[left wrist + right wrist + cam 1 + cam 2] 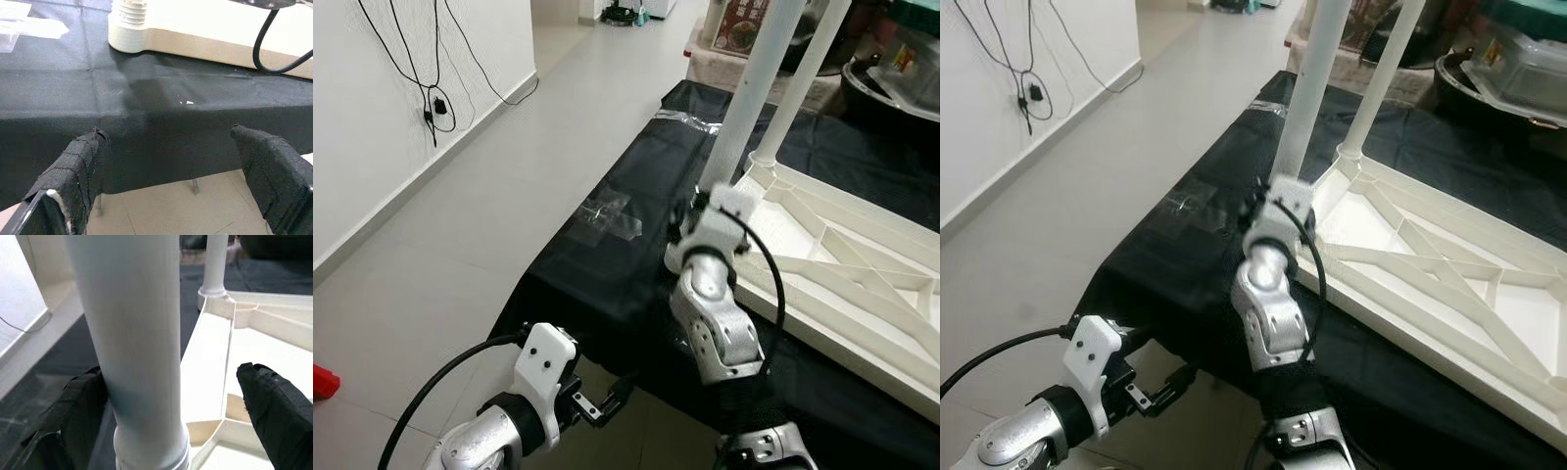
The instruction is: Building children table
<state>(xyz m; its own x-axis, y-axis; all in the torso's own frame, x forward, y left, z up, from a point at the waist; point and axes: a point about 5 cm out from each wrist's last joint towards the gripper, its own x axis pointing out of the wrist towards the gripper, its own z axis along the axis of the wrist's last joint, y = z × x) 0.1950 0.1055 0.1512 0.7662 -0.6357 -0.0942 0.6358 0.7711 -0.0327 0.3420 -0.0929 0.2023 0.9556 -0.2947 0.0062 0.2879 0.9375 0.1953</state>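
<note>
The white children's table top (842, 264) lies upside down on a black cloth, ribs facing up. Two white legs stand upright from its corners, a near one (749, 88) and a far one (803, 83). My right gripper (173, 382) is open around the base of the near leg (132, 333). One finger (85, 391) is close against the leg and the other (266, 387) stands well apart over the table top. My left gripper (607, 401) hangs low before the cloth's front edge, open (167, 134) and holding nothing. A white threaded corner socket (129, 27) lies ahead of it.
The black cloth (607, 264) covers a low platform with a clear tape patch (607, 217). Tiled floor runs along the left, with cables on the wall (433, 98). A red object (321, 380) lies at the far left. A dark basin (891, 83) stands at the back right.
</note>
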